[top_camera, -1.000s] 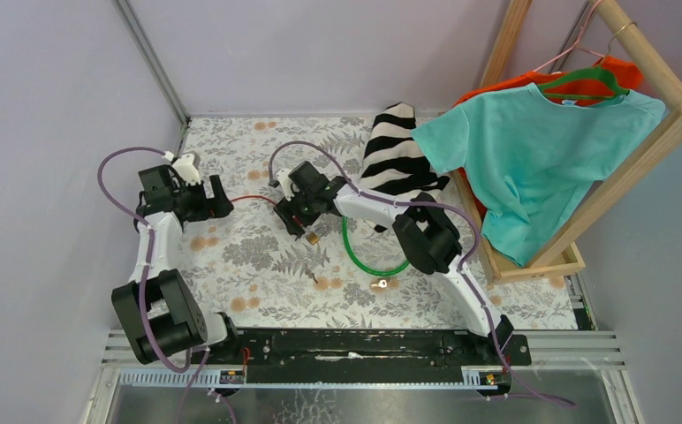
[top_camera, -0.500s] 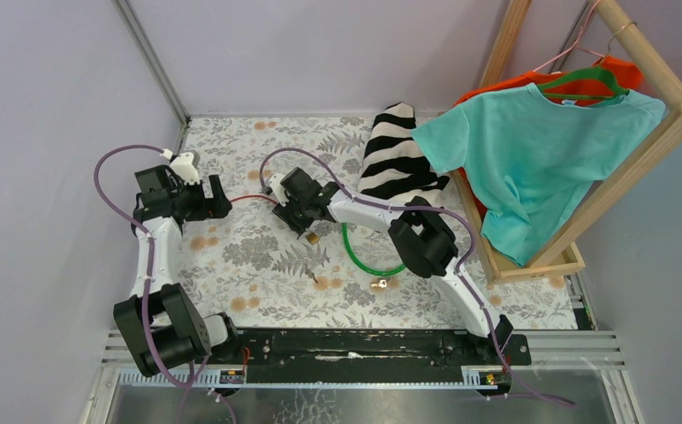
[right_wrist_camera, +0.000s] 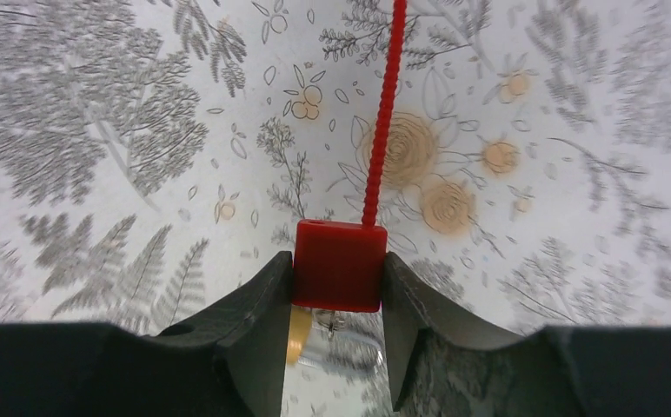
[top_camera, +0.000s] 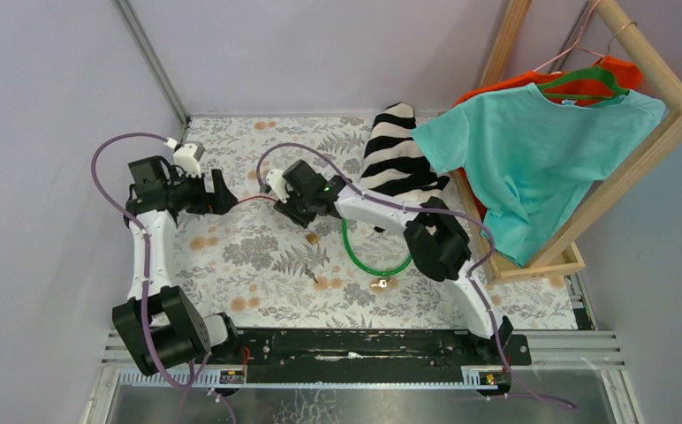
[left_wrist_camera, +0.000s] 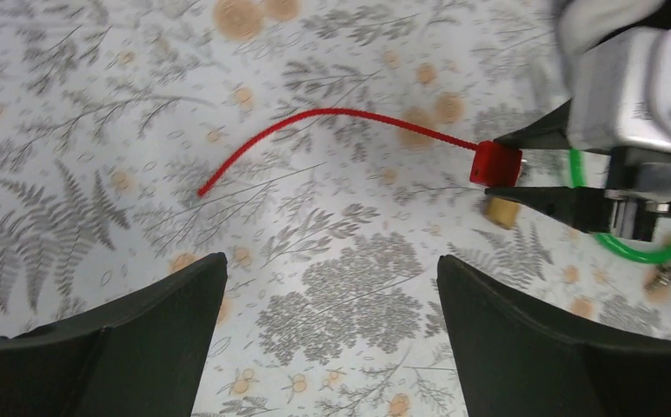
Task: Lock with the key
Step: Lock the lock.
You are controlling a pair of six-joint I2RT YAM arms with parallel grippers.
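Note:
A red lock body [right_wrist_camera: 341, 265] with a thin red cable [right_wrist_camera: 382, 122] is clamped between the fingers of my right gripper [right_wrist_camera: 339, 261], just above the patterned tablecloth. In the top view the right gripper [top_camera: 284, 209] is left of centre, and the red cable [top_camera: 249, 199] runs left toward my left gripper [top_camera: 223, 196]. The left gripper [left_wrist_camera: 332, 265] is open and empty, hovering near the cable's free end [left_wrist_camera: 202, 191]. The left wrist view also shows the lock body [left_wrist_camera: 496, 163]. A small brass piece [top_camera: 313, 238] lies below the right gripper. A small key-like piece [top_camera: 378, 284] lies nearer the front.
A green cable loop [top_camera: 364, 261] lies right of the brass piece. A striped black and white cloth [top_camera: 399, 155] lies behind it. A wooden rack [top_camera: 602, 185] with a teal shirt [top_camera: 532, 159] stands at the right. Walls close the left and back.
My right gripper has moved up and slightly back with the red lock, away from the brass piece, which stayed put. My left gripper has shifted up and slightly back.

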